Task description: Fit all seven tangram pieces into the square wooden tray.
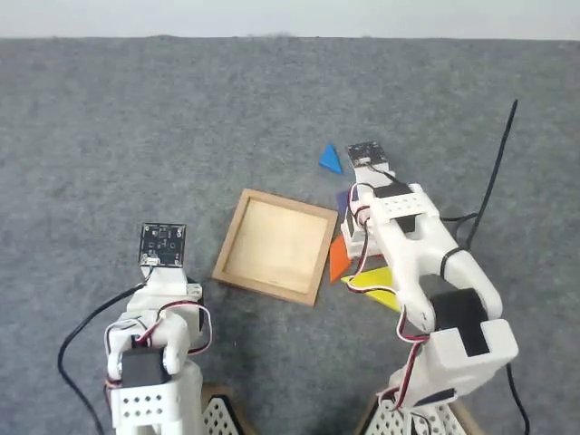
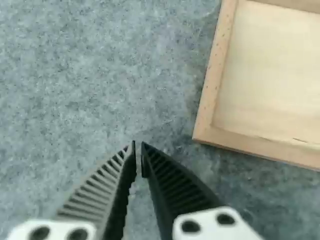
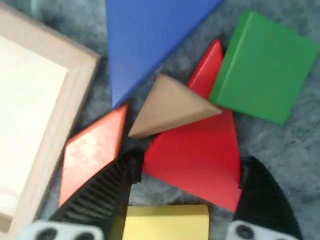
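The tray (image 1: pixel 276 245) lies bare on the grey tabletop (image 1: pixel 109 118), with none of the seven pieces in it. Six crowd just beside it on the right arm's side: an orange piece (image 3: pixel 92 150) close against the rim, a big blue triangle (image 3: pixel 150 40), a green square (image 3: pixel 262 67), a red triangle (image 3: pixel 195 160) with a tan triangle (image 3: pixel 170 107) lying partly on it, and a yellow piece (image 3: pixel 167 220). A small blue triangle (image 1: pixel 330 159) sits apart, beyond the heap.

The right tool (image 3: pixel 187 182) hangs wide open with a jaw on either side of the red triangle, gripping nothing. The left tool (image 2: pixel 137 150) is all but closed and empty, over bare tabletop near a tray corner.

Red looks like the intended pick. Since tan rests on it, the tool should probably take tan off first, or pinch red at its free edges and lift straight up. A big piece is best seated in a tray corner.

The yellow piece is cut off, so its shape is unclear in the wrist view. I cannot tell how high the right tool hangs above red. In the high view the arm covers most of the heap.
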Robot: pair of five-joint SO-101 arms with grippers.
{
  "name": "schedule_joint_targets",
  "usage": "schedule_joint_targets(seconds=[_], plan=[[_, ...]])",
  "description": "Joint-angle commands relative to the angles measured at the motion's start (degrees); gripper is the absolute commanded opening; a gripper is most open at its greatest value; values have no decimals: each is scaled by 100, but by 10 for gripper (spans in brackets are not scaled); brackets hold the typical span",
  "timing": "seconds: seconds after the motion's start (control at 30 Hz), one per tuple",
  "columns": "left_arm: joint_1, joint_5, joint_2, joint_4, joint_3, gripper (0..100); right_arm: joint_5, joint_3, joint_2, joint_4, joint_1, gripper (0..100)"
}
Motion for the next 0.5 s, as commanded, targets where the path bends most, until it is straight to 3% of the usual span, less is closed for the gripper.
schedule_joint_targets(seconds=[0.0, 0.47], plan=[[-9, 97, -105, 18, -75, 18, -79, -237, 13, -136, 48, 216], [-9, 97, -105, 18, -75, 18, -53, -273, -523, 338, 576, 214]])
